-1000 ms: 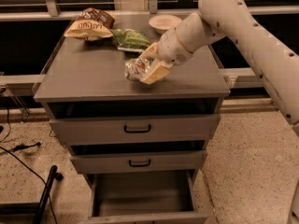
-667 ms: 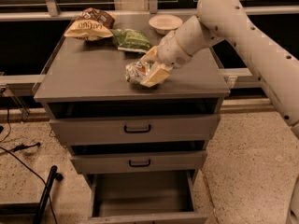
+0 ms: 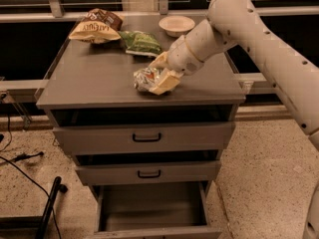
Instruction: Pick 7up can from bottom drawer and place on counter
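**Can settles down onto the counter**

Slightly lower than a moment ago, the crumpled silvery-green 7up can [image 3: 144,78] now rests on the broad matte grey counter [image 3: 89,81] in the camera view. The tan two-finger gripper [image 3: 158,76] stays clamped around it. With the deep grey bottom drawer [image 3: 149,231] hanging open below, only the release seems left.

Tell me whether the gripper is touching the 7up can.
Touching. The camera view shows the gripper closed around the 7up can on the counter.

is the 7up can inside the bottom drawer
No, the 7up can sits on the counter at the pincer, while the bottom drawer is open.
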`<state>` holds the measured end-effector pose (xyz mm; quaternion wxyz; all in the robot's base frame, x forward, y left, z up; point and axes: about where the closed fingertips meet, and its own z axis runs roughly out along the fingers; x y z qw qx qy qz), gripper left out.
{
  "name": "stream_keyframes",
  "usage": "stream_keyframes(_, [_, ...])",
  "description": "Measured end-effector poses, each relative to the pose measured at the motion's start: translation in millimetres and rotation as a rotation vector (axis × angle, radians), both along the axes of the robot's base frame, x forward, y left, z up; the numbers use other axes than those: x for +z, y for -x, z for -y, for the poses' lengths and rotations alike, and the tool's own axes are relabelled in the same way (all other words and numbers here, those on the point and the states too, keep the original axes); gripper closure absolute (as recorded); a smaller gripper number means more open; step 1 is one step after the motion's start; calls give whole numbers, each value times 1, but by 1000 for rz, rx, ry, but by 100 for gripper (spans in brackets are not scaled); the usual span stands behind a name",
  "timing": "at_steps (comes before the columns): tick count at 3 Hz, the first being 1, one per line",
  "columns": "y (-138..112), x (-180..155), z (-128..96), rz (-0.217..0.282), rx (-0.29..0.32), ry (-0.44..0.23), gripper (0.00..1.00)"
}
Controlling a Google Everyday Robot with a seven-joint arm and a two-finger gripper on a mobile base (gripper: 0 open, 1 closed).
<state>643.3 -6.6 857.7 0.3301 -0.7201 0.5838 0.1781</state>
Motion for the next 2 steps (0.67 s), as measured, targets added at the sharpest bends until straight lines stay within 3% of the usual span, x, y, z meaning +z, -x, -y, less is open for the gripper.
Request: stream_keyframes(2, [0, 0, 0, 0, 0, 0, 58])
